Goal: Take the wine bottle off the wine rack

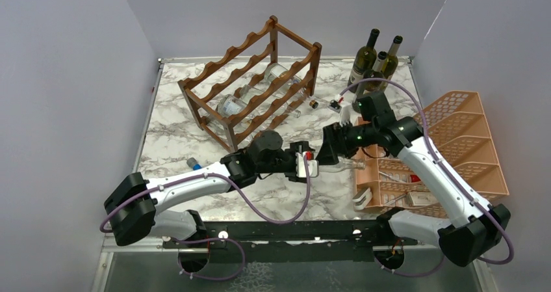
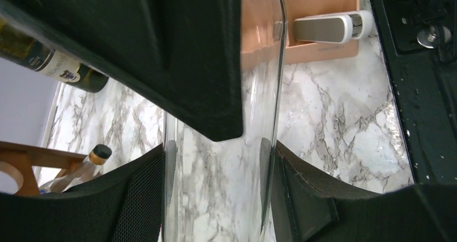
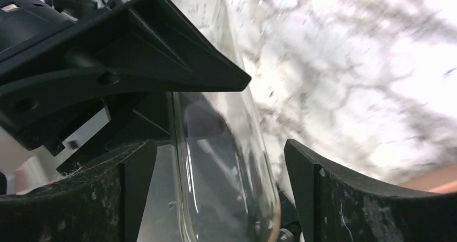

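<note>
Two claws at one clear wine bottle (image 1: 344, 166): off the wine rack (image 1: 260, 77), lying level over the counter (image 1: 175, 136) between rack and orange tray (image 1: 468, 136). Left claw (image 2: 215, 156) clamped tight onto the glass body. Right claw (image 3: 218, 156) parted, astride the bottle, gaps either side.

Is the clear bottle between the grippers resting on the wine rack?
No, the clear bottle is clamped in the left gripper, well apart from the wine rack.

White, grey-veined marble desk (image 1: 175, 142) below my left end effector (image 1: 310, 165); plain grey walls (image 1: 65, 77) beyond and to either side.
</note>
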